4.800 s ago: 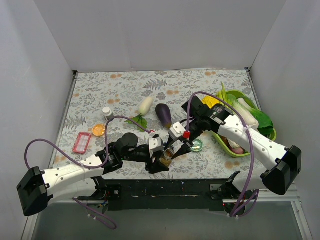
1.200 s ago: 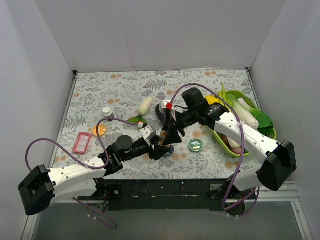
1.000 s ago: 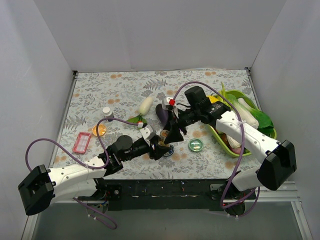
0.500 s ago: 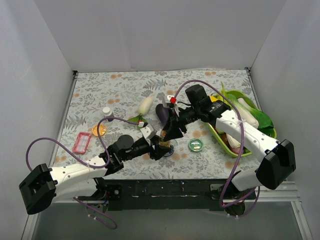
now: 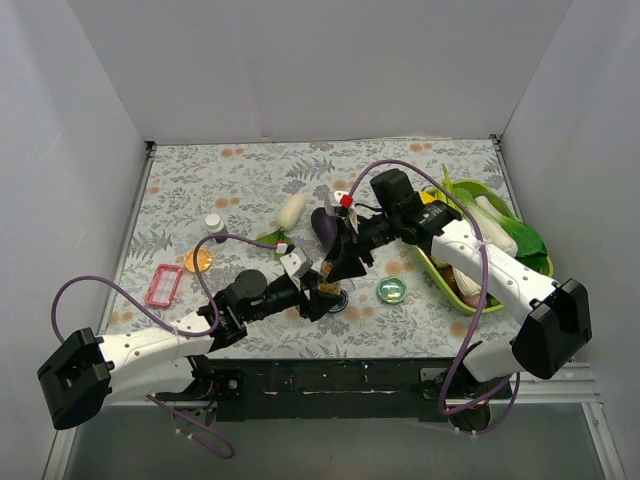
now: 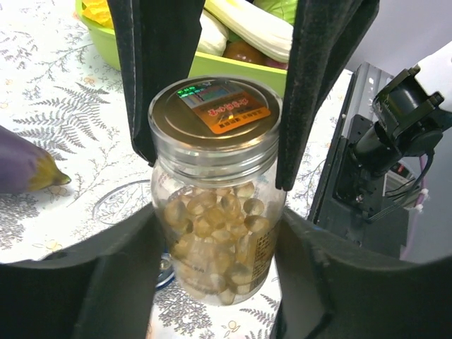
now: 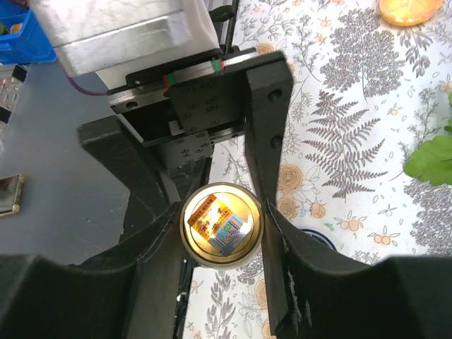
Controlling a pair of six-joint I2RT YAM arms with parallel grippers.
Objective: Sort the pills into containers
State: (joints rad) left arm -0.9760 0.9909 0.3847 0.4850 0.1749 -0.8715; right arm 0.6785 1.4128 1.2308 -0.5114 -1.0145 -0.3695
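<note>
The left hand [image 6: 215, 289] was clamped on the amber bottle [image 6: 233, 254], the right hand [image 7: 221, 229] on its cap [image 6: 215, 106]; pills [image 6: 194, 219] could be spilled if it were tilted during unscrewing.

Looks like a robot lab test cell: plain white walls [image 5: 300, 60] boxing in a fern-print tabletop [image 5: 200, 180], arms [image 5: 150, 345] bolted to a rail [image 5: 340, 382].

Near-centre approach blocked: L gripper [image 5: 318, 296] & R gripper [image 5: 341, 268] both clamp amber bottle [image 5: 329, 284], w/ aubergine [image 5: 325, 226] just behind, green-topped tin [image 5: 391, 291] near its R, tray [image 5: 484, 301] beyond; open table [image 5: 230, 172] along far wall.
</note>
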